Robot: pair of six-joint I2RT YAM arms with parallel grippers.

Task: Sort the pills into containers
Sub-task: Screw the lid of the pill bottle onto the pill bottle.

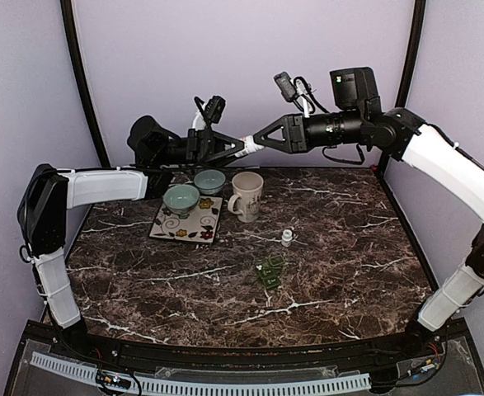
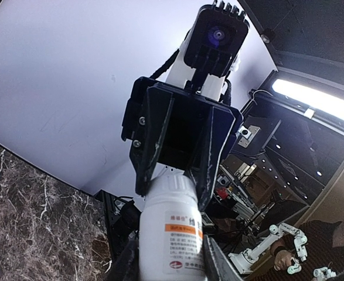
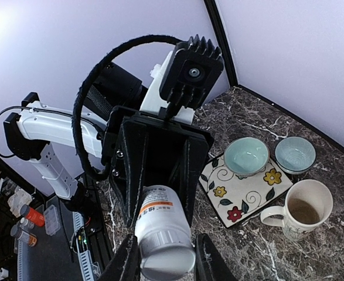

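A white pill bottle with an orange-striped label hangs level, high above the table, between both arms. My left gripper is shut on its labelled body. My right gripper is shut on its ribbed cap end, with a finger on each side. The pills inside are hidden. Two pale blue bowls stand on or beside a flowered tile. A white mug stands to the right of them.
A small white vial stands on the dark marble table, with small green packets nearer the front. Purple walls close the back and sides. Both forearms stretch over the table's rear half.
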